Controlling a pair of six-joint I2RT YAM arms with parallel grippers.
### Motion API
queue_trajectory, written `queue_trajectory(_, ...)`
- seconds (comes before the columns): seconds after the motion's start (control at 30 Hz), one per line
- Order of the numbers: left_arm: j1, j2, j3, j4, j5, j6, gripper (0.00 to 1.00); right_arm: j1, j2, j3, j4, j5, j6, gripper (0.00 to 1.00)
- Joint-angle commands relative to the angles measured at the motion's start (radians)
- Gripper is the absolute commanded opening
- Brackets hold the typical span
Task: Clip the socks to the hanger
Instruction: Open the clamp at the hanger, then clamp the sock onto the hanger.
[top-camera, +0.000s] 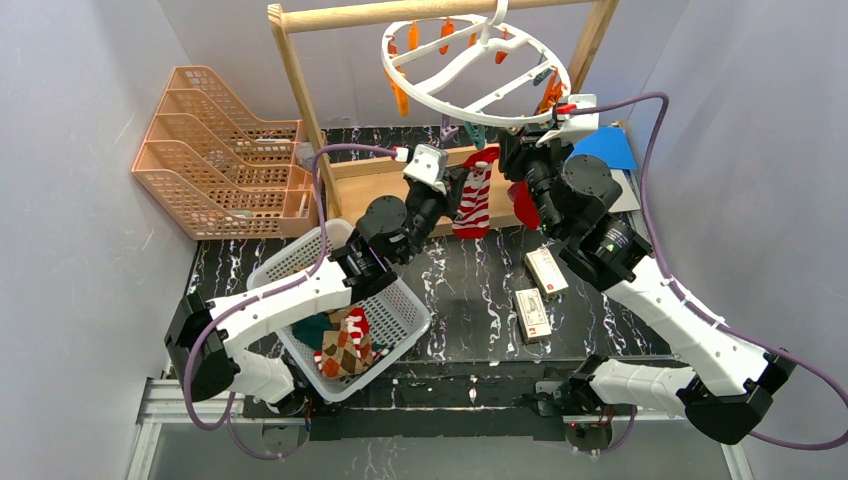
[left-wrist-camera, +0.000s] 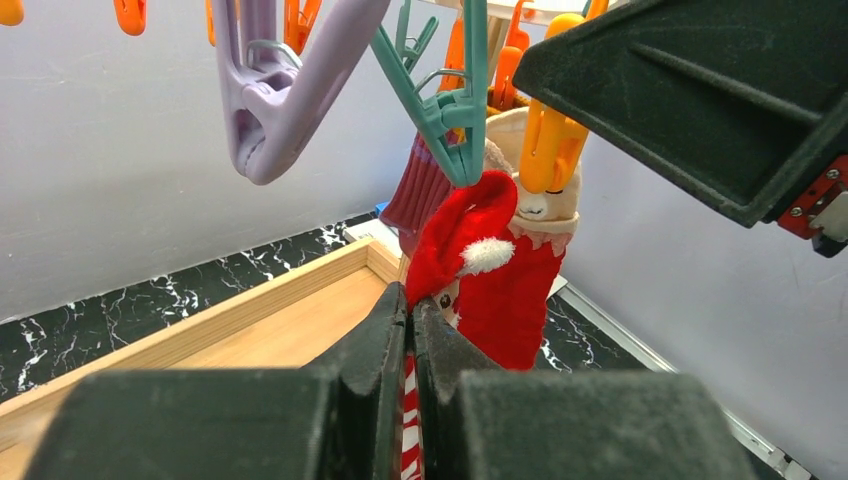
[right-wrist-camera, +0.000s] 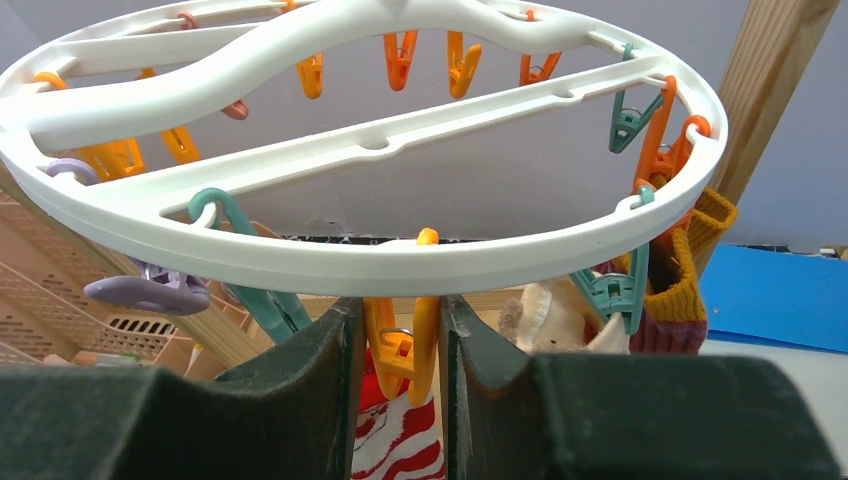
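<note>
The white round hanger (top-camera: 475, 60) hangs from the wooden rack with orange and teal clips under its rim (right-wrist-camera: 400, 265). My left gripper (top-camera: 458, 188) is shut on a red-and-white striped sock (top-camera: 472, 205), pinched between its jaws (left-wrist-camera: 411, 300), its red top (left-wrist-camera: 470, 235) raised beside a teal clip (left-wrist-camera: 450, 110). My right gripper (top-camera: 514, 150) is shut on an orange clip (right-wrist-camera: 405, 340) under the rim, squeezing its two arms. The striped sock (right-wrist-camera: 395, 450) shows just below that clip; whether it lies between the tips I cannot tell. A maroon sock with an orange cuff (right-wrist-camera: 680, 290) and a cream one (right-wrist-camera: 545, 315) hang at the right.
A white basket (top-camera: 415, 320) at the near left holds an argyle sock (top-camera: 345, 350) and a dark teal one (top-camera: 310, 328). Peach stacked trays (top-camera: 215, 150) stand at the back left. The rack's wooden post (top-camera: 300, 90) rises behind my left arm. Two small boxes (top-camera: 546, 270) lie under my right arm.
</note>
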Motion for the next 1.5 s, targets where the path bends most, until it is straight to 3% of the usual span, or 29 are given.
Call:
queue_trajectory(0.0, 0.004, -0.048, 0.041, 0.012, -0.011, -0.017, 0.0, 0.0, -0.003, -0.003, 0.048, 0.003, 0.017, 0.01)
queue_trajectory(1.47, 0.004, -0.064, 0.053, 0.005, 0.073, -0.094, 0.0, -0.001, 0.034, 0.009, 0.065, -0.009, 0.081, 0.01)
